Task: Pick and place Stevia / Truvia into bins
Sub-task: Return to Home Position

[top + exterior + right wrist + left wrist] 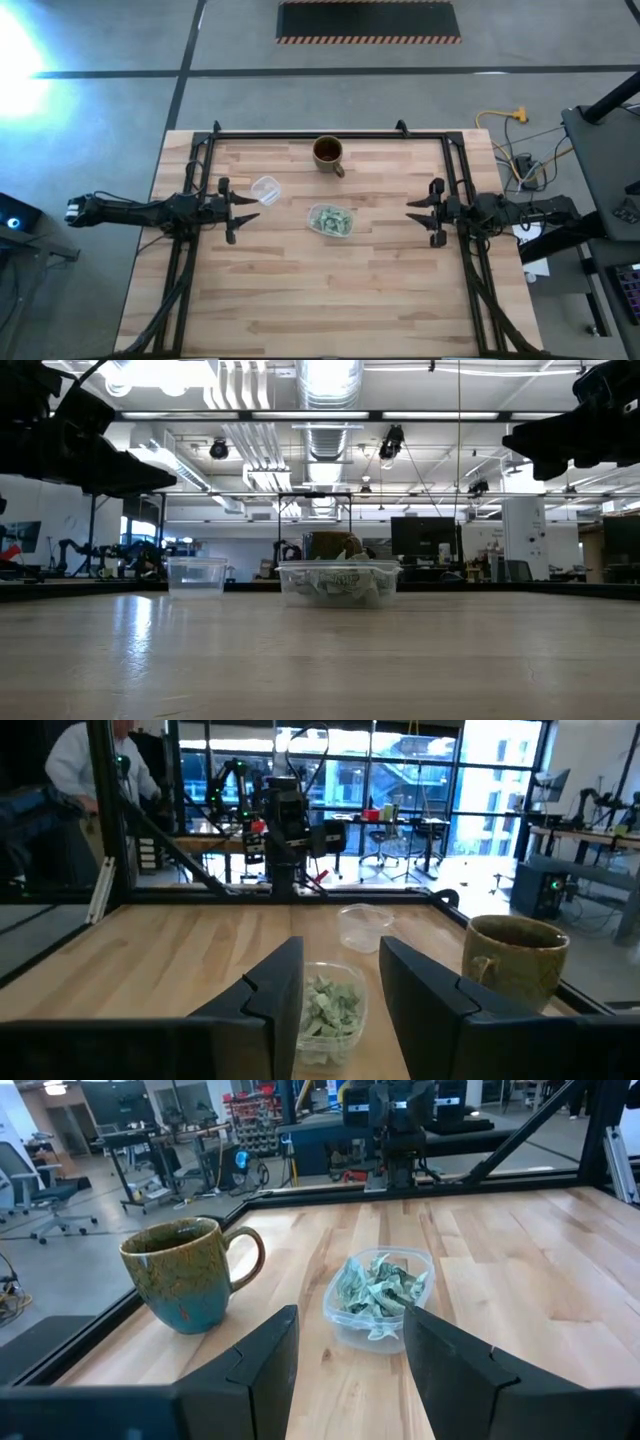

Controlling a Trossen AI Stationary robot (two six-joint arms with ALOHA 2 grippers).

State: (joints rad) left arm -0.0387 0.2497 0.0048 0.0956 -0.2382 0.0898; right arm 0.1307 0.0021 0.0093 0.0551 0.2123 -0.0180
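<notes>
stevia sachets (331, 222) fill the clear tub (313, 212) at the middle of the surface (300, 290), well apart from every edge; left claw (250, 208) and right claw (412, 211) hang partly open over opposite sides, facing it.

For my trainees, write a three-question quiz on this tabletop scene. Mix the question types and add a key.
1. True or false: the left pincer and right pincer are both open, holding nothing.
2. Fill in: the small clear round cup stands nearer the ___ pincer.
3. The green-and-white sachets lie in: A) the brown mug; B) the clear tub; C) the round cup.
Key: 1 true; 2 left; 3 B.
</notes>
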